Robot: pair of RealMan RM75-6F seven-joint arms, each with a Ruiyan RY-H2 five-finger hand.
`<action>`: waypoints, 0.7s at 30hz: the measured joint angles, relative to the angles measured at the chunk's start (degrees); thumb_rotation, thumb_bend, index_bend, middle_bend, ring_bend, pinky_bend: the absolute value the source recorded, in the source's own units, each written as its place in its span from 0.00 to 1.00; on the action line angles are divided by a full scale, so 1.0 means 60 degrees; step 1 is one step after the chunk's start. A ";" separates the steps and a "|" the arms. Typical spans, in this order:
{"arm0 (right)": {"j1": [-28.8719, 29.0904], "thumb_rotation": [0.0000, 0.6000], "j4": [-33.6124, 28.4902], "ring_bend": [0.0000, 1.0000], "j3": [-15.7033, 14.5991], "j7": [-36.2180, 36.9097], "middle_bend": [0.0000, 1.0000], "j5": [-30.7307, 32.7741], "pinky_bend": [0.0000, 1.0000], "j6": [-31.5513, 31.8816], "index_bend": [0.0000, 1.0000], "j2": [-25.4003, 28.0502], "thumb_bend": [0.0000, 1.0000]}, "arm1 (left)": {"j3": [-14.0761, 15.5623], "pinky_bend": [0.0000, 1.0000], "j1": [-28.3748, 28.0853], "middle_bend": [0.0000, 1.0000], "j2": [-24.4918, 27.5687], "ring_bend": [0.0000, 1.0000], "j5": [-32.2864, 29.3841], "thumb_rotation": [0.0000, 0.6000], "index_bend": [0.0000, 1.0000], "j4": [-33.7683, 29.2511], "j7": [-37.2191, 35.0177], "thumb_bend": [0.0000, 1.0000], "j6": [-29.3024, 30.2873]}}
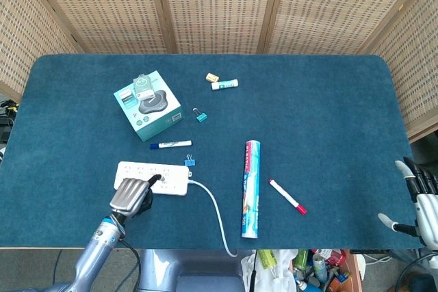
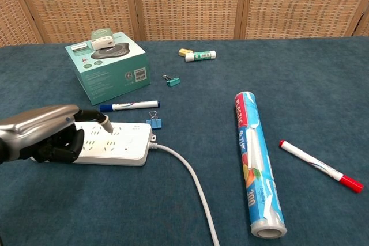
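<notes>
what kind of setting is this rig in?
Likely a lab or office test bench: a table under blue cloth, wicker screens behind, and office odds like a power strip and markers.

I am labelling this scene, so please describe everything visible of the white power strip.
The white power strip is a long, flat plastic bar with rows of sockets on top. It lies flat on the blue table cover. Its white cable leaves the right end and curves to the near table edge. The left hand covers its left part. A blue binder clip lies close by.
</notes>
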 measured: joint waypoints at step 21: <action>0.0010 1.00 0.0066 0.00 0.0015 0.0246 0.00 0.0053 0.00 -0.0023 0.00 0.0069 0.00 | 0.0148 1.00 -0.0769 1.00 -0.0878 1.00 -0.1216 1.00 0.29 0.0707 0.0534 1.00 0.0016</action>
